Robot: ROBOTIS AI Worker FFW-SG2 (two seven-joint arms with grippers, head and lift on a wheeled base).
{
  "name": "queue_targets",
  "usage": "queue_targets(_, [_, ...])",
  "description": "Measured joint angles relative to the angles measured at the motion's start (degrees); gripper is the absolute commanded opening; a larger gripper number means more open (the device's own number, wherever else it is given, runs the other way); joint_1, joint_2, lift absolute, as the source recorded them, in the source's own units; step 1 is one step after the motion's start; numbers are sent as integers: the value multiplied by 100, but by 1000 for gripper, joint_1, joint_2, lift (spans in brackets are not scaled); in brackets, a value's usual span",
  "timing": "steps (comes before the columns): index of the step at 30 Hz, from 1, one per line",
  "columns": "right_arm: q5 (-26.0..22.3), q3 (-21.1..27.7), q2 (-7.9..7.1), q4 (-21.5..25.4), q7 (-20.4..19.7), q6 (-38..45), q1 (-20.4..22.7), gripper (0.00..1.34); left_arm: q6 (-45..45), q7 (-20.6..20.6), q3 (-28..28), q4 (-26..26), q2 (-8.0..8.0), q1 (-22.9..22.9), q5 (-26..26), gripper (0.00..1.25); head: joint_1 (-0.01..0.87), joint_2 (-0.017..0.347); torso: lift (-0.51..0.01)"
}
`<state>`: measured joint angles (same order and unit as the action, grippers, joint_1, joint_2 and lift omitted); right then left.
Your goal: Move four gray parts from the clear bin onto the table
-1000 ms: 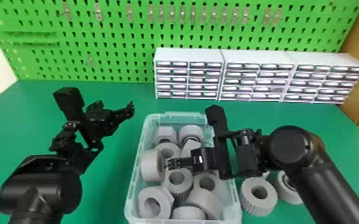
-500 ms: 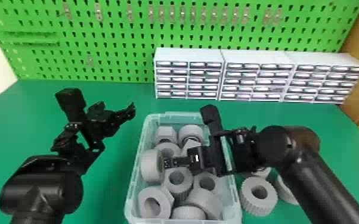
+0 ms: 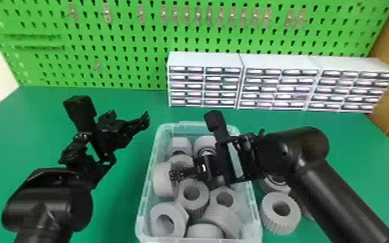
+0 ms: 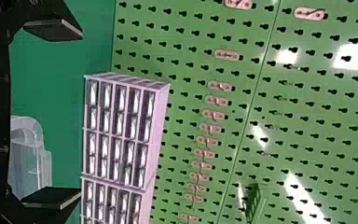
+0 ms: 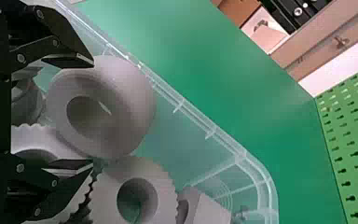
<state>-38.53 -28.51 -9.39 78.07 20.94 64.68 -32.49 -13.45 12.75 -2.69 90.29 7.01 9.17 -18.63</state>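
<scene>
Green pegboard (image 3: 122, 35) and white drawer cabinets (image 3: 203, 59) back the green bench (image 3: 119, 200), on which stands the clear bin (image 3: 145, 194), well stocked with gray parts. Outside its wall, on the robot's right, lie a ribbed gray ring (image 3: 278, 225), a second gray part (image 3: 268, 185) beside it and, partly hidden by the right forearm, what appears to be a third (image 3: 305, 207). Judged from this count, three of the four transfers are complete and one remains. Within the bin, the right pincer (image 5: 93, 114) is open, its fingers spread astride a smooth gray ring (image 5: 128, 93), the probable fourth; whether they touch it cannot be told. The left pincer (image 4: 81, 113), open and empty, is above the bench, left of the bin.
</scene>
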Motion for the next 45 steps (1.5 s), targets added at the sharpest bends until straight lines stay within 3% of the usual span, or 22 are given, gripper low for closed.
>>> queue_targets(26, [-191, -878, 105, -1073, 844, -1005, -503, 835, 0, 29, -33, -12, -16, 37, 65, 1141, 678, 34, -50])
queue_targets(40, [-542, -1189, 146, -1340, 869, -1271, -607, 807, 0, 35, -50, -12, -16, 50, 98, 1141, 678, 34, -50])
queue_targets(45, [-565, -1300, 156, -1347, 868, -1318, -638, 700, 0, 36, -61, -12, -16, 61, 105, 1141, 678, 34, -50])
